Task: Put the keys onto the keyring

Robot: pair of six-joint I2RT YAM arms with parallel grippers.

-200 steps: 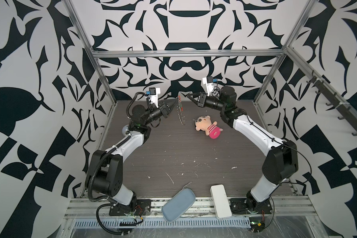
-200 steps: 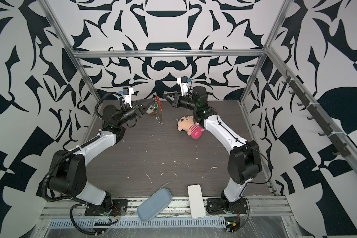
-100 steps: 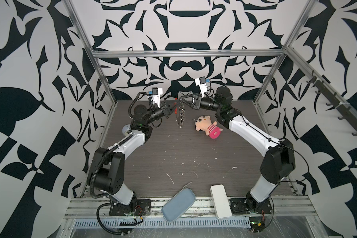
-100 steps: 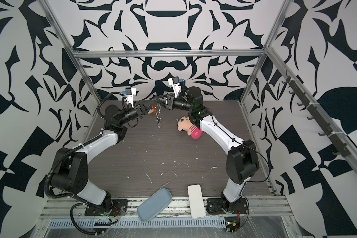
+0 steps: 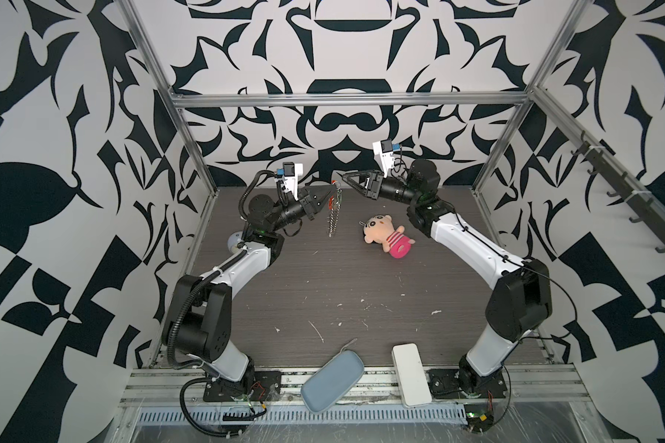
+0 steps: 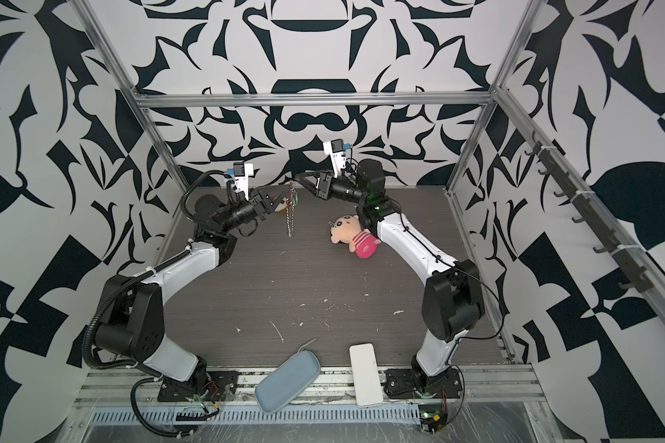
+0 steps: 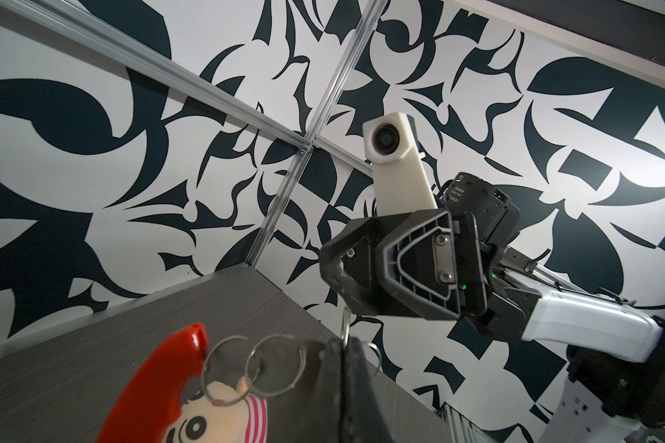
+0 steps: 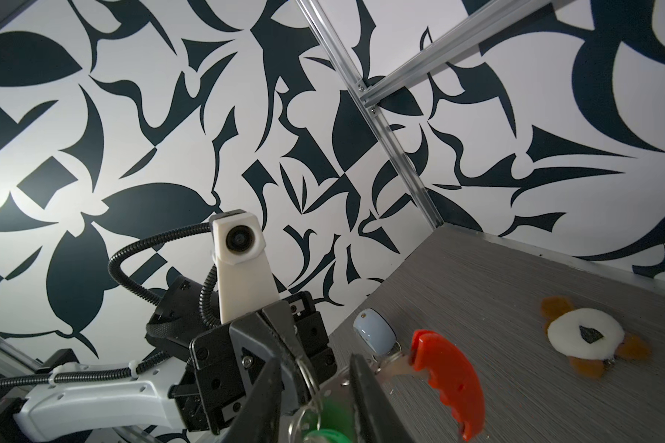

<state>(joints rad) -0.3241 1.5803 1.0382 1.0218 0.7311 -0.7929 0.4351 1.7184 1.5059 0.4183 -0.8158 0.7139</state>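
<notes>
Keyring [image 5: 333, 214]: hangs from clamped left gripper [image 5: 329, 190]. Right gripper [image 5: 345, 178]: jaws narrowly parted (green key [image 8: 328, 419] between, blurred).

Bright, even diffuse light; soft shadows. Wrist views bend straight lines at edges; green key [image 8: 329, 425] blurred in right wrist view.

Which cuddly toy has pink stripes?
The doll lying out in the open on the table beside the right arm. The other toy is orange and white, with no stripes.
</notes>
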